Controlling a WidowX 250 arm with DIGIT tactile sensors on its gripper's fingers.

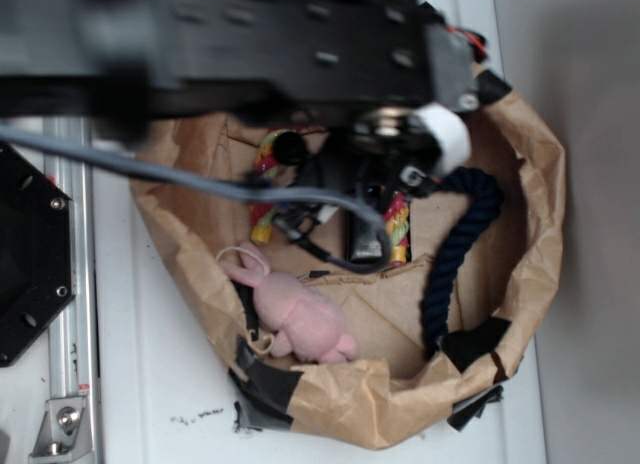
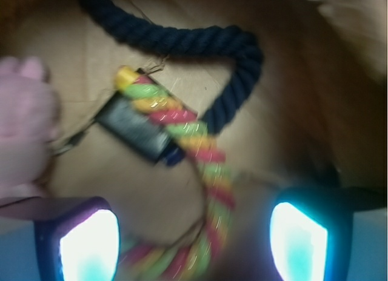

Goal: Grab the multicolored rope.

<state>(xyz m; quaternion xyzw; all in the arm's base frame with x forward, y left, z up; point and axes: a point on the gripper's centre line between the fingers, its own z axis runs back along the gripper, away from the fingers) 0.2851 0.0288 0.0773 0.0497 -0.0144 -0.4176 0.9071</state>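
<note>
Straddling the multicolored rope (image 2: 194,142), the hand (image 2: 194,238) gapes wide.

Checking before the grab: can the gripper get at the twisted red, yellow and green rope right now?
Probably yes. The gripper is open, its fingers straddling the twisted red, yellow and green rope, nothing between; the dark navy rope lies beyond.

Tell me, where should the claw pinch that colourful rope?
Probably the middle stretch of the multicolored rope, from straight above. It runs free between the open gripper's fingers; its upper end lies over a dark block, close to the navy rope.
</note>
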